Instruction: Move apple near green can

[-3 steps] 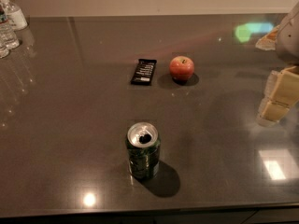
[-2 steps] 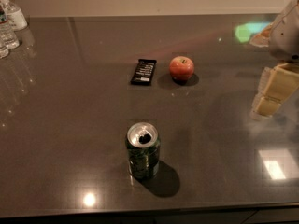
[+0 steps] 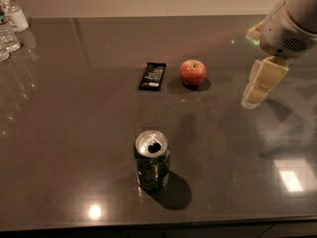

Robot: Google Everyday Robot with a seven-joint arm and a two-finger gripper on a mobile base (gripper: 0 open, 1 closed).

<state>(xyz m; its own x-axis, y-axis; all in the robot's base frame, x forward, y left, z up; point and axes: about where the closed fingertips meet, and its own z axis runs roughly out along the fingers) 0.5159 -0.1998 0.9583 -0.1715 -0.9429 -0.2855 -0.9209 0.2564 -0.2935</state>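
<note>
- Hovering at the right edge of the frame: end effector point(image 3: 251, 99), above the counter point(image 3: 74, 133), to the right of the apple and apart from it. Nothing seen in it. It is set wide.
- Apple point(image 3: 192, 72) sits upper centre, stem dimple up, free on all sides. Black bar wrapper point(image 3: 152, 76) lies just left of it, not touching.
- Green can point(image 3: 152, 160) stands upright lower centre with its top opened, well apart from the apple.
- My read on task state: apple not yet grasped, whole move left to do.
- Handling guess: apple is firm and fairly light, with smooth skin. It's round, so it can roll or squirt out if pinched off-centre.
- Suggested hold: from above, across the widest part at mid-height, squeeze line through the centre. Keep the approach off the wrapper side.
- Can is probably light if emptied and would tip on a bump, so set the apple beside it, not against it.
- Water bottles point(image 3: 12, 16) upper left, out of the path.
</note>
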